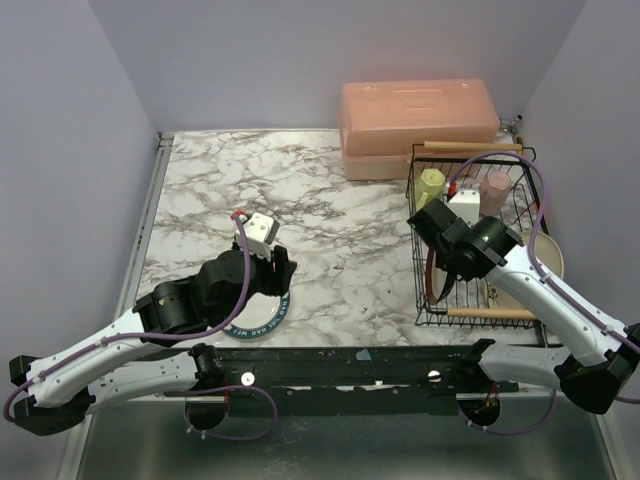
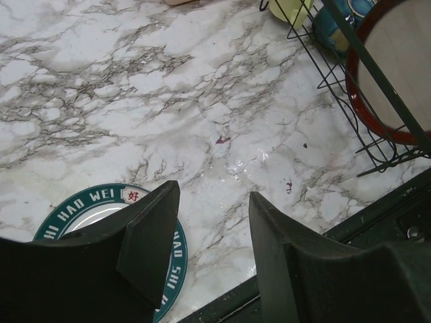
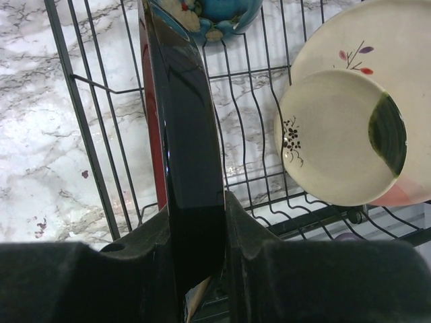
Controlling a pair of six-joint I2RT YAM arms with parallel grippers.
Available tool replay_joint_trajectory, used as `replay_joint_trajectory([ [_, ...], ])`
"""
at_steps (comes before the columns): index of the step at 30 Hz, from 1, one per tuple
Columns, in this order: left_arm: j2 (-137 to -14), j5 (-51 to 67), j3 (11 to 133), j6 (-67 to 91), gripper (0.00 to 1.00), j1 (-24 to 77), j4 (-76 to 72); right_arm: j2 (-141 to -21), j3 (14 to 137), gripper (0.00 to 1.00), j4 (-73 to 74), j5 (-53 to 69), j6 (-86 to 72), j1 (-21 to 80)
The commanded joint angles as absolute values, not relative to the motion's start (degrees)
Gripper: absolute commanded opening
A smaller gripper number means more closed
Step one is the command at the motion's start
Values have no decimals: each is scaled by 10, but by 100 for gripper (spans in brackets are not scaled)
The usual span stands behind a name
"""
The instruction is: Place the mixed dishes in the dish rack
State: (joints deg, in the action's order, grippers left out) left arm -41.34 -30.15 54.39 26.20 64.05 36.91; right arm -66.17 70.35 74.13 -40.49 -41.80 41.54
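Right hand (image 3: pixel 195 225): pinching maroon-rimmed plate (image 3: pixel 183 134), upright, just beside left wall of dish rack (image 3: pixel 73 128). Left hand (image 2: pixel 214 225): spread, over near edge of worktop (image 2: pixel 135 87).

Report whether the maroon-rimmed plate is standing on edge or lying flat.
On edge: the maroon-rimmed plate stands vertical inside the dish rack, right gripper clamped on its rim.

Grey-veined white marble desk (image 1: pixel 330 190) under left end effector (image 2: pixel 214 195). Plain lavender walls (image 1: pixel 300 60) beyond it, both sides too. Soft even light.
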Motion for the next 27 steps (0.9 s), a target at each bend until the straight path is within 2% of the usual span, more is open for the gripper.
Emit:
replay_joint_trajectory([
  [1, -405, -287, 538, 261, 53, 636, 363, -669, 733, 0, 752, -458, -443, 417],
  [21, -366, -286, 512, 265, 54, 627, 366, -743, 699, 1, 719, -434, -435, 417],
  [24, -361, -287, 509, 268, 53, 626, 368, -753, 695, 8, 712, -427, -430, 417],
  [27, -356, -287, 508, 270, 53, 625, 370, -761, 693, 9, 709, -425, -428, 417],
])
